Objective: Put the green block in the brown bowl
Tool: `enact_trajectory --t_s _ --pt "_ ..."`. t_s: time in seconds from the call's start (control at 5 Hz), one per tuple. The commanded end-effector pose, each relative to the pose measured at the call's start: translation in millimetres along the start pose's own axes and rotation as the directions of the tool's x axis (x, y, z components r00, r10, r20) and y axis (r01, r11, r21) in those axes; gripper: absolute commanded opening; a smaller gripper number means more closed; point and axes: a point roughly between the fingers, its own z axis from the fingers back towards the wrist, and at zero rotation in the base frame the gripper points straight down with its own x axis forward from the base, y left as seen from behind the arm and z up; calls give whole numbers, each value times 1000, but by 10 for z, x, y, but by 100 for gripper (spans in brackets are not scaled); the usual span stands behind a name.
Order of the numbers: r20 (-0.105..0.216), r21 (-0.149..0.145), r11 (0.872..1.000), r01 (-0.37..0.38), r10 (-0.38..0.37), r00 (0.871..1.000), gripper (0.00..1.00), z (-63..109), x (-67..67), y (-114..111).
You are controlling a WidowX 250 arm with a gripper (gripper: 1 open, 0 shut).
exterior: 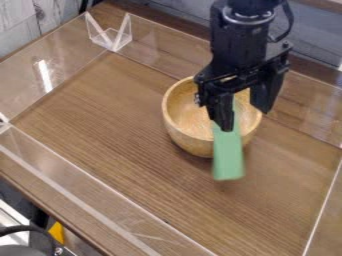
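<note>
Two fingers of my tool (242,104) stand wide above the bowl (189,104), gripping nothing. The block (229,155) hangs tilted just below them, across the bowl's near rim, partly outside it. Judgement: a release farther over the bowl's middle would be safer. The clear stand (110,31) sits well apart on the tabletop (94,130), nothing obstructs.

Bowl (201,118) is sitting on the counter (107,120), right of centre. Claw (243,100) is hanging directly above the bowl's right half, pointing down, fingers apart. Block (229,156) is tilted across the bowl's near-right rim, just below the claw; contact with rim or fingers cannot be told. Clear stand (110,31) is sitting at the far left corner, well apart from the bowl.
</note>
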Motion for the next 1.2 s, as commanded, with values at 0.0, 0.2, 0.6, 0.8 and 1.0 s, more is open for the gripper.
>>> enact_trajectory --t_s 0.0,0.2,0.6,0.8,1.0 --pt "13 -43 999 -4 5 1000 100 63 61 -88" --pt "6 -40 999 24 -23 1000 100 53 -69 -96" --pt "-2 -35 996 79 -79 997 100 24 -271 -92" --pt "-8 -30 992 121 -122 993 100 -11 -400 -73" --pt "-15 -27 987 161 -162 987 100 -68 -507 -40"
